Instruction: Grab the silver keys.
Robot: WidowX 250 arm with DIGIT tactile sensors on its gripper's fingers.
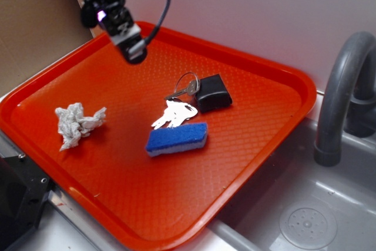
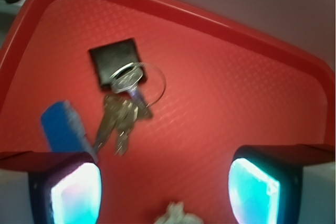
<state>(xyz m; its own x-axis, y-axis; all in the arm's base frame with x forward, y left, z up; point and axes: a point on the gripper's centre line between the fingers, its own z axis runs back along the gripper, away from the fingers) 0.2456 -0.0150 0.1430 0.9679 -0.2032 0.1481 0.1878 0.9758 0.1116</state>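
The silver keys [image 1: 174, 114] lie near the middle of the orange tray [image 1: 247, 66], on a thin ring joined to a black boxy fob [image 1: 212, 93]. In the wrist view the keys [image 2: 119, 115] fan out below the fob [image 2: 114, 61], up and left of my fingers. My gripper [image 1: 130, 43] hangs above the tray's far left part, well apart from the keys. Its two glowing pads [image 2: 254, 190] stand wide apart with only tray and the top of the white paper wad showing between them, so my gripper [image 2: 165, 192] is open and empty.
A blue sponge block [image 1: 177, 139] lies right beside the keys, on their near side. A crumpled white paper wad [image 1: 77, 123] rests on the tray's left. A grey faucet [image 1: 343, 86] and sink basin [image 1: 305, 221] are to the right. Brown cardboard [image 1: 29, 22] stands behind.
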